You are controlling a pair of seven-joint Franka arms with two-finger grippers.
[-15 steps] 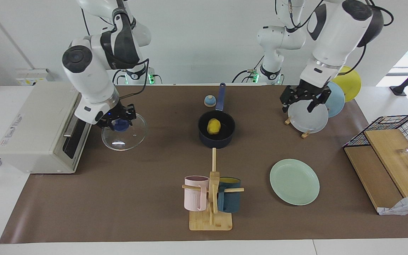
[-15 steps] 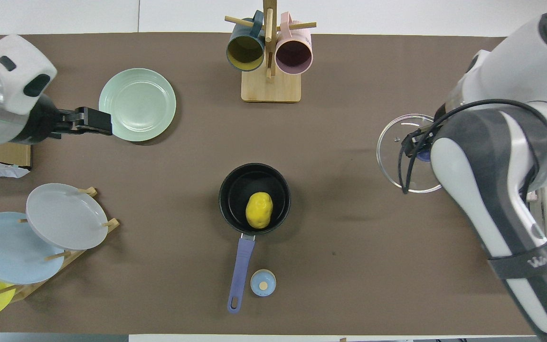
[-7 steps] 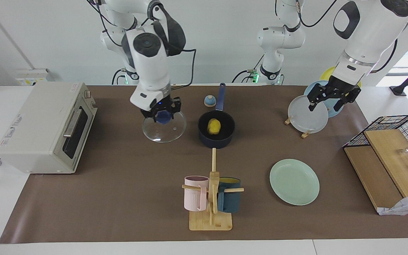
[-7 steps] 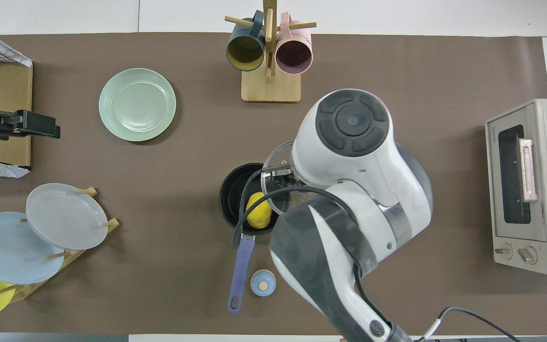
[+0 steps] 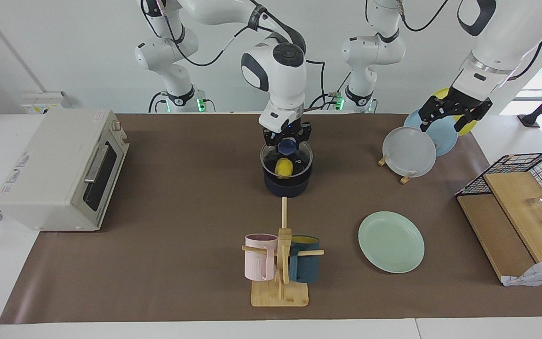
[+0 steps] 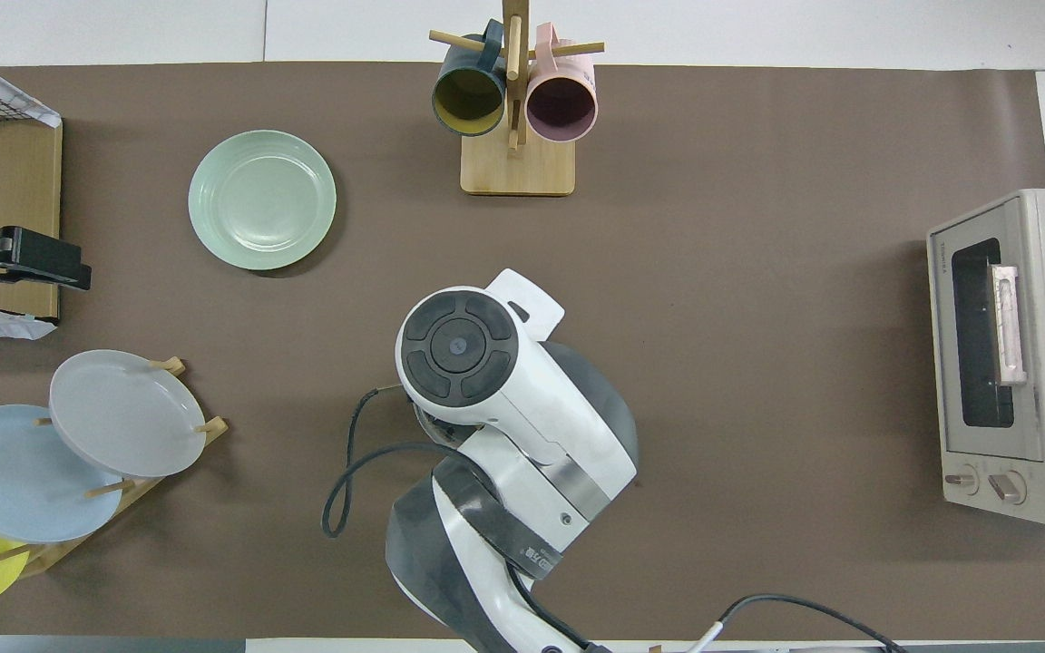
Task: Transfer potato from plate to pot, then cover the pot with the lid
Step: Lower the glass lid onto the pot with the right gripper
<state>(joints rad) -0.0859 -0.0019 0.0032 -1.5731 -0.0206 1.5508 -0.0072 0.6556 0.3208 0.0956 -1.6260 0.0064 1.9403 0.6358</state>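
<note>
The potato (image 5: pixel 283 167) is lying inside the pot (image 5: pixel 287 181), which is standing on the table (image 5: pixel 158 263) about midway between the two arms' ends, so the first part of the task is judged to be done. The plate (image 5: pixel 391 241) is lying bare on the table, farther from the robots than the pot and toward the left arm's end; nothing is being carried on it.

The lid (image 5: pixel 299 162) is being held over the pot by the right gripper (image 5: pixel 287 141), whose fingers are clamped on the blue knob at the lid's centre. The knob is judged to be the chosen grip because it keeps the glass level and lets the metal rim be lined up with the pot's rim all round. Seen from across the table, the lid is sitting at or just above the rim, with the potato showing through the glass; whether the rim is already seated cannot be told. In the overhead view the pot and the lid are being hidden by the right arm's wrist.

The left gripper (image 5: pixel 454 113) is being held up in the air near the upright plates in the rack (image 5: pixel 395 170) at the left arm's end, fingers spread and gripping nothing. That arm is waiting, and is judged to be parked there to keep the middle of the table free for the lid.

What is judged to remain is the lowering of the lid until it rests evenly, and then the release of the knob.
</note>
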